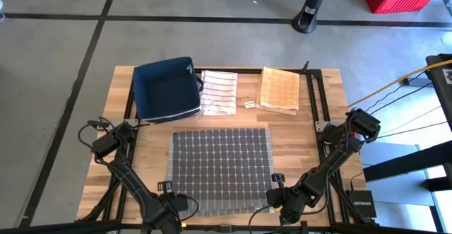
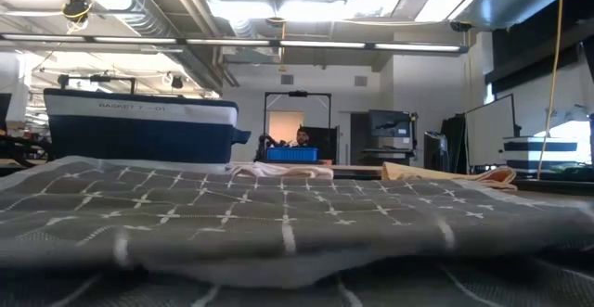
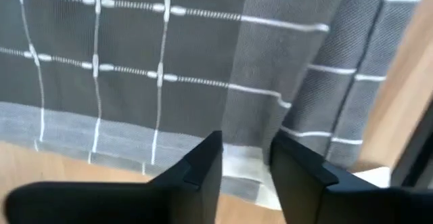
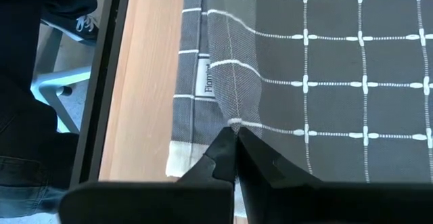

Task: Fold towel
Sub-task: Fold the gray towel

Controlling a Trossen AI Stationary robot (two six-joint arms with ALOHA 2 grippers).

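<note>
Right wrist view: end effector (image 4: pixel 235 146) pinching grey towel (image 4: pixel 325 82)

High view looks straight down on my whole table (image 1: pixel 296 131), low view sits at tabletop level facing the room, both wrist views hang close over the grey towel (image 1: pixel 220 169), shared by all four.

A navy basket (image 1: pixel 167 89), a striped cloth (image 1: pixel 219 92) and an orange checked cloth (image 1: pixel 280 90) line the table's (image 1: pixel 304 145) far edge.

Woven matt cloth towel (image 1: pixel 220 169), seemingly smooth wooden table (image 1: pixel 296 131)
</note>
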